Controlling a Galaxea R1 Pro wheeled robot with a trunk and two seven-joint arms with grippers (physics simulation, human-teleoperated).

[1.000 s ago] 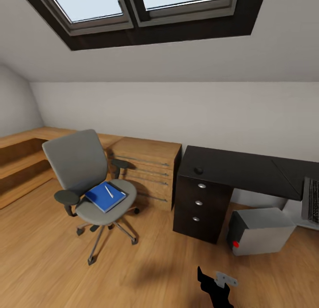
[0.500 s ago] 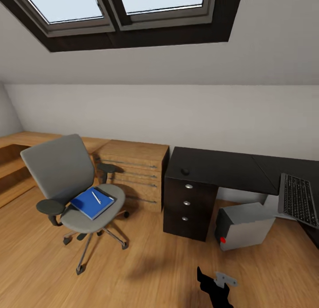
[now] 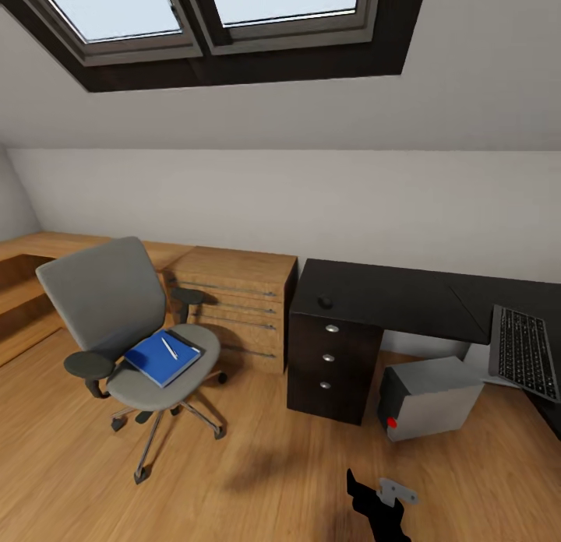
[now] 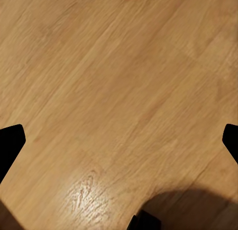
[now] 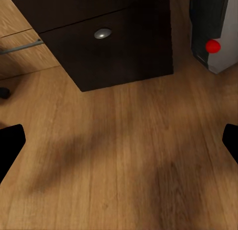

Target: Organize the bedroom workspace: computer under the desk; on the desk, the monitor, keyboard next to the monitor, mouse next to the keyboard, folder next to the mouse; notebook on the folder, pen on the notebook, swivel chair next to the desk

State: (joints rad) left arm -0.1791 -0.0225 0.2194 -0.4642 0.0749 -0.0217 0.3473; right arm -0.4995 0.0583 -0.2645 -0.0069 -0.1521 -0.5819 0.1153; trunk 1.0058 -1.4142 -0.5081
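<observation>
The grey swivel chair (image 3: 117, 312) stands on the wooden floor to the left of the desk, apart from it. The blue folder (image 3: 160, 359) lies on its seat with the white pen (image 3: 169, 348) on top. The black desk (image 3: 389, 293) runs along the wall, with the small black mouse (image 3: 325, 301) above its drawers and the keyboard (image 3: 523, 351) on its right wing. The silver-grey computer (image 3: 432, 394) sits on the floor under it. The monitor and notebook are out of view. My left gripper (image 4: 119, 145) hangs open over bare floor. My right gripper (image 5: 119, 145) is open near the lowest drawer.
A light wooden drawer chest (image 3: 238, 300) stands between chair and desk, with low wooden shelving (image 3: 23, 277) further left. Skylights sit in the sloped ceiling. A black part of my right arm (image 3: 378, 503) shows low in the head view. Open floor lies before the desk.
Between one second and half a second ago the head view swung right, bringing more of the keyboard into the picture. Since then nothing has moved.
</observation>
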